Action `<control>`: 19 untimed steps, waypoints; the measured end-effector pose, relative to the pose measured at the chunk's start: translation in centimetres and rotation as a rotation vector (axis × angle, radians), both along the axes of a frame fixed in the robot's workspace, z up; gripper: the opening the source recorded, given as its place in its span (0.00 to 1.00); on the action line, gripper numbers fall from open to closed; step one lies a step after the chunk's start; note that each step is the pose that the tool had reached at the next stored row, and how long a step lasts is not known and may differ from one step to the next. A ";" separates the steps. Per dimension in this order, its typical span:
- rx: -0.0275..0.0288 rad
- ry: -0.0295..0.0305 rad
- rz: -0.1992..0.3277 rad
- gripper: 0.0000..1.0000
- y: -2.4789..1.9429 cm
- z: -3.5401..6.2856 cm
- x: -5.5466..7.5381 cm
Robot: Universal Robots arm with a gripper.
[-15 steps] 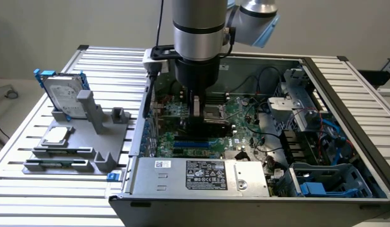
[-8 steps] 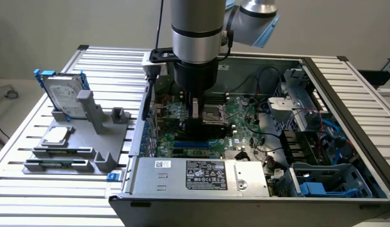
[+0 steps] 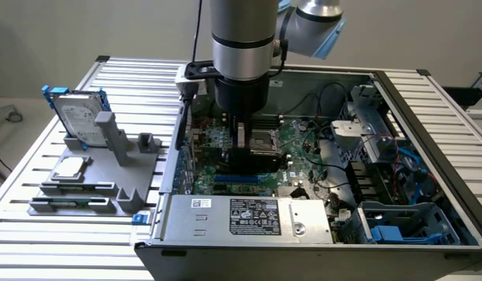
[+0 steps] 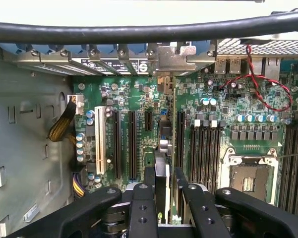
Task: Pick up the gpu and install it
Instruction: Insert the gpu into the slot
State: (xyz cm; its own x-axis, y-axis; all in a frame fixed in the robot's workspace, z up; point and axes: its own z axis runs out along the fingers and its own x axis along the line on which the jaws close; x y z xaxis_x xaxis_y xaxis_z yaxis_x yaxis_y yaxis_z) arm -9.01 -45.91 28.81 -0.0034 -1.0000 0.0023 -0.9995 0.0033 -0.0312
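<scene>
The gpu (image 4: 162, 146) shows edge-on as a thin card standing upright among the black expansion slots (image 4: 132, 144) of the green motherboard (image 4: 223, 99). Its metal bracket end (image 4: 171, 54) reaches the case's rear slot covers. My gripper (image 4: 164, 174) is shut on the card's near end, one black finger on each face. In the exterior view the gripper (image 3: 245, 140) hangs straight down inside the open computer case (image 3: 413, 117), low over the motherboard's slots. Whether the card's edge is seated in a slot is hidden.
A silver hard drive with blue rails (image 3: 79, 117) and a small square CPU chip (image 3: 69, 168) rest on the grey stand outside the case. The power supply (image 3: 249, 216) lies at the case front. The CPU socket (image 4: 248, 183), red wires (image 4: 260, 84) and a black cable (image 4: 139, 30) are close by.
</scene>
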 end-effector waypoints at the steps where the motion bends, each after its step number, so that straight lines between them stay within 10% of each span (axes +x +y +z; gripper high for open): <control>1: 0.0000 0.0000 0.000 0.26 0.00 -0.12 0.0; 19: 0.0000 0.0002 0.000 0.26 -0.04 -1.12 -0.2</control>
